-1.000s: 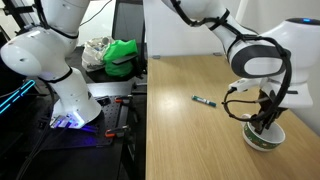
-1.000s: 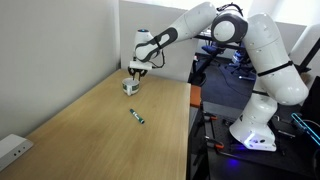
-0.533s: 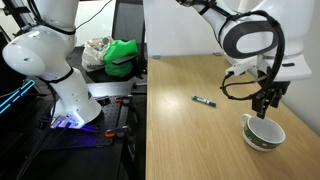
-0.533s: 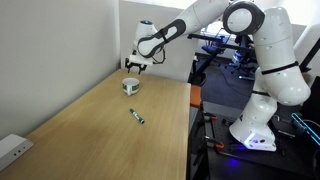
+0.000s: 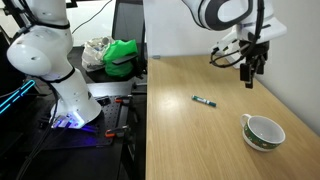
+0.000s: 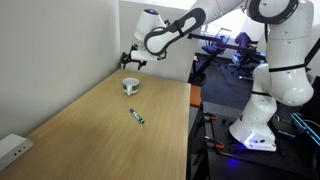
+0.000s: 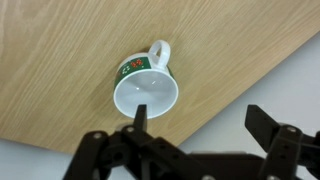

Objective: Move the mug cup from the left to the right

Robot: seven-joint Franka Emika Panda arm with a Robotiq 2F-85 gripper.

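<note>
- While it hovers clear above the table (image 5: pixel 185 140), the gripper (image 5: pixel 248 79) has its 2 fingers spread, nothing between them.
- mug cup (image 5: pixel 263 133) sits upright on the tabletop near the edge, untouched.
- marker pen (image 5: pixel 204 101) lies well apart from the cup.

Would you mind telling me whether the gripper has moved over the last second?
Yes. The gripper has risen clear of the mug cup, which stays put.
</note>
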